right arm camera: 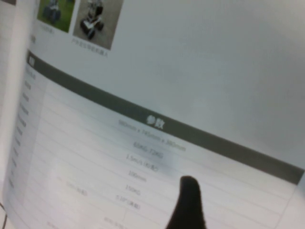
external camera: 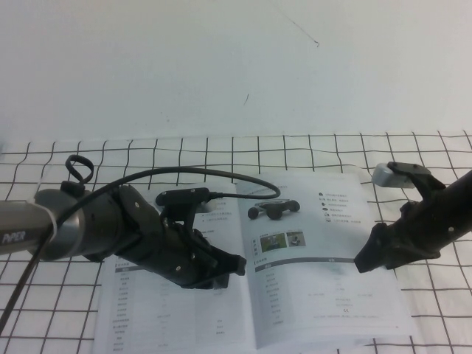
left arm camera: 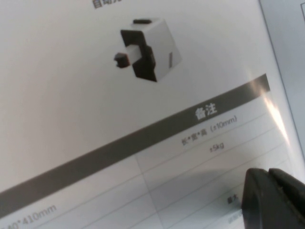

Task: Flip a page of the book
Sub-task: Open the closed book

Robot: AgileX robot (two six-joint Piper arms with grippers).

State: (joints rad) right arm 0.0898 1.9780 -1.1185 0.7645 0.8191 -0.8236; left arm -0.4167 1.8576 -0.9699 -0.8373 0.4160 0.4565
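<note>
Book (external camera: 295, 273) lies open and flat on your gridded white tablecloth (external camera: 221, 151), near the front edge, spine running roughly toward you. Your right-hand page (external camera: 324, 258) carries a black wheeled-vehicle photo at top, two small photos under it, then a dark bar and a table. The facing leaf on your left is partly hidden under the left arm; the left wrist view shows a boxy white-and-black vehicle photo there, a dark bar and table rows below it.

Left gripper (external camera: 228, 267) sits low over that left leaf, close to the spine. Its dark fingertips (left arm camera: 274, 200) look pressed together, jaws closed, nothing between them.

Right gripper (external camera: 366, 259) hovers over the outer part of the right-hand page, jaws spread wide and holding nothing. Only one dark fingertip (right arm camera: 188, 202) shows in the right wrist view, above the table rows.
</note>
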